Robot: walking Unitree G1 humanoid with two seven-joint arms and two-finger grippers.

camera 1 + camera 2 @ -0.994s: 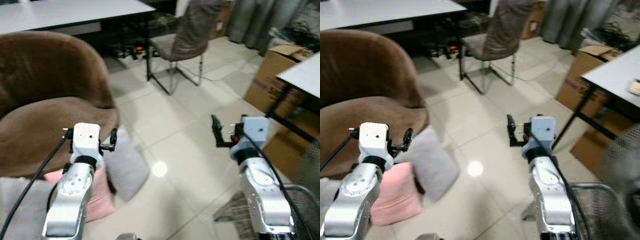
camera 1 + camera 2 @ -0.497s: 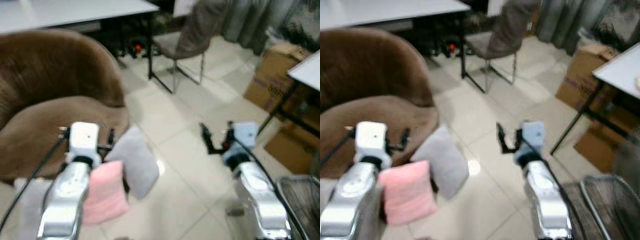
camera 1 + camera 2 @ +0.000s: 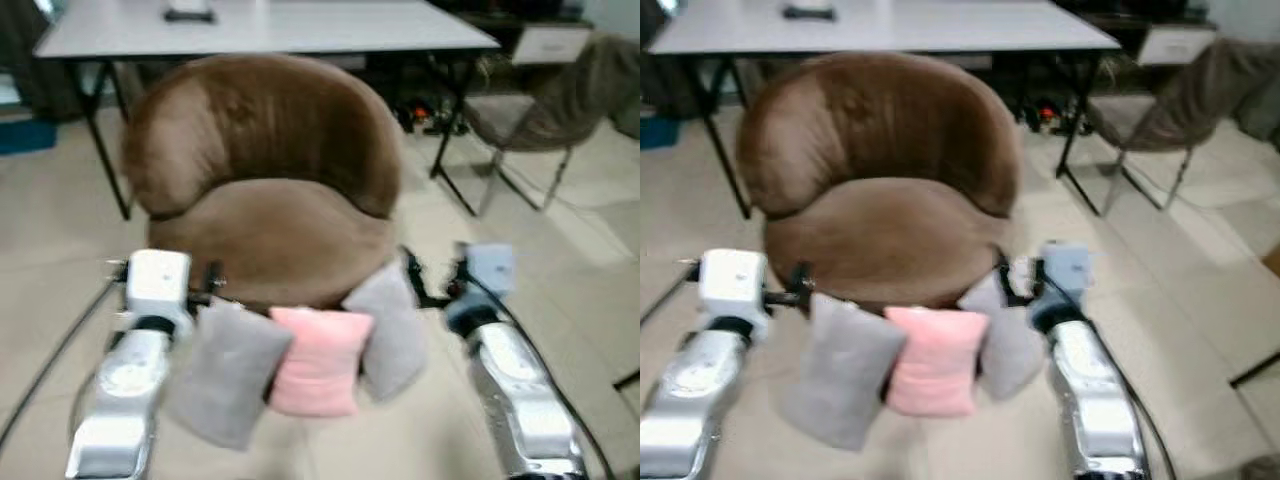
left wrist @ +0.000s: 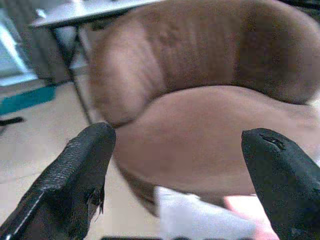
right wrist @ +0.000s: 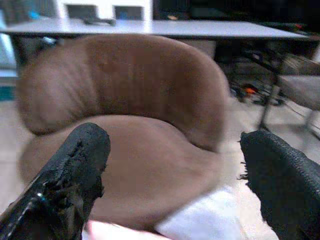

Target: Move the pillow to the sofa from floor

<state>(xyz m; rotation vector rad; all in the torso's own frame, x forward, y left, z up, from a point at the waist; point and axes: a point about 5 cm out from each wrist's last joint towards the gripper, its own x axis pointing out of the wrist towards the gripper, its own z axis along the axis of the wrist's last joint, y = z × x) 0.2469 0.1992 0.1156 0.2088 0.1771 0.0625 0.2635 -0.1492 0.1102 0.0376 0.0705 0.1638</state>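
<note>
— How many pillows, and where do they lie?

— Three, on the floor [image 3: 40, 230] in a row against the front of the sofa [image 3: 262, 190]: a grey pillow [image 3: 222, 372] just beside the left end effector [image 3: 165, 283], a pink pillow [image 3: 318, 360] between the two end effectors, and a second grey pillow [image 3: 388, 330] just beside the right end effector [image 3: 432, 282]. The pink one touches both grey ones. All three lean tilted against the sofa base; none sits on the seat.

— And the end effectors?

— Two. Both are raised before the sofa and point at it. In each wrist view the two black fingers [image 4: 75, 180] stand wide apart with nothing between them, so both are open and hold nothing. The right one's fingers [image 5: 65, 185] frame the sofa seat, with a grey pillow's corner low between them.

— The sofa itself?

— One, brown, round-backed, straight ahead of both end effectors.

— What lies beyond?

— One long white surface [image 3: 270, 25] behind the sofa, with a small dark object on it, too blurred to name. One chair [image 3: 545, 100] stands well beyond the right end effector, off to its outer side. The views are somewhat blurred.
</note>
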